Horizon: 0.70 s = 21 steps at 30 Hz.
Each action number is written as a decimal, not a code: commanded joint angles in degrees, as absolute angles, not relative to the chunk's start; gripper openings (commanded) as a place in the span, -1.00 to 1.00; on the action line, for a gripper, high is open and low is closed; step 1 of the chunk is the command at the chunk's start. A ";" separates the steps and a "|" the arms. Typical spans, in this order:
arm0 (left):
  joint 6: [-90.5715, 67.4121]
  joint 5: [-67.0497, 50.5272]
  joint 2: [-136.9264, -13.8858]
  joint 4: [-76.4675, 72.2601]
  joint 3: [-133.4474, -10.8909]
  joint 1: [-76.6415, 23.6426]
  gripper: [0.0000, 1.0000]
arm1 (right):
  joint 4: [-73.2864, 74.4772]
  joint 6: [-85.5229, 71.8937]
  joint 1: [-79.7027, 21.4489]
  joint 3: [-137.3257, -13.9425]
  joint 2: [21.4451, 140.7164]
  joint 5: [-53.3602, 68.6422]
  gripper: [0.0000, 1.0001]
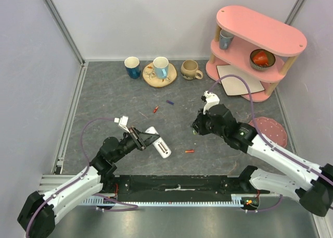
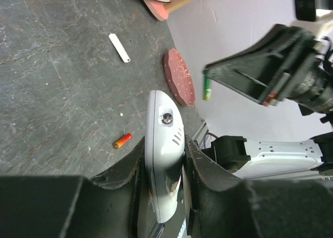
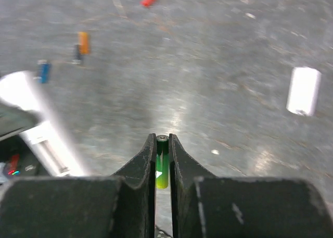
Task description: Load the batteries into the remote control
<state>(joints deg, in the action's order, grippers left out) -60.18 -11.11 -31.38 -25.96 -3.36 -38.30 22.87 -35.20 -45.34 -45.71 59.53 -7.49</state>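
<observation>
Right gripper is pinched narrow on the green battery, which stands roughly along the fingers with much of its green body showing at the tips. It looks clear of the surface, close to the far end of the remote control. Left gripper is clamped on the remote's front and back faces, with the remote turned edge-on and raised, its far end sticking well past the fingers. Main risk: the battery is a thin round cell between flat pads, so any side load at insertion can pivot it or squirt it out, and it then rolls off. Second: the open battery bay shows on the remote's upward face, but I can't see which end of the cell is which, so reversed polarity is possible. Third: the remote overhangs its grip, so pushing on the free end can rotate it between the fingers and spoil the alignment. Fourth: the two wrists are near each other, so a sloppy approach means finger-to-finger contact. Spares are on the surface, well apart: red-orange battery near the remote, red battery and blue-purple battery further back. A white strip also lies there, maybe the bay cover, but I can't confirm.
</observation>
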 commanded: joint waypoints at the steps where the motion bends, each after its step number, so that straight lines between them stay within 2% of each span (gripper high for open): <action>1: -62.13 -13.62 -36.46 -38.83 -4.92 -37.88 -0.96 | 13.92 -34.19 -46.93 -46.58 53.71 4.44 -1.00; 4: -64.15 -14.85 -41.47 -46.74 -4.39 -37.79 -0.96 | 8.81 -33.58 -49.30 -45.35 51.51 7.29 -1.00; 9: -68.28 -19.42 -50.43 -62.00 -4.40 -37.44 -0.96 | 8.26 -31.03 -55.71 -46.23 52.73 5.19 -1.00; 16: -70.31 -23.02 -56.95 -68.72 -6.68 -37.09 -0.96 | 8.70 -27.16 -68.71 -49.39 55.54 -6.84 -1.00; 21: -70.84 -23.29 -59.41 -70.58 -7.47 -37.09 -0.96 | 8.17 -27.86 -69.70 -49.22 55.37 -9.75 -1.00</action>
<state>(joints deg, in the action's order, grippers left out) -68.45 -21.26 -58.33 -63.09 -5.34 -37.56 10.70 -29.08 -69.30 -46.87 56.14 -4.25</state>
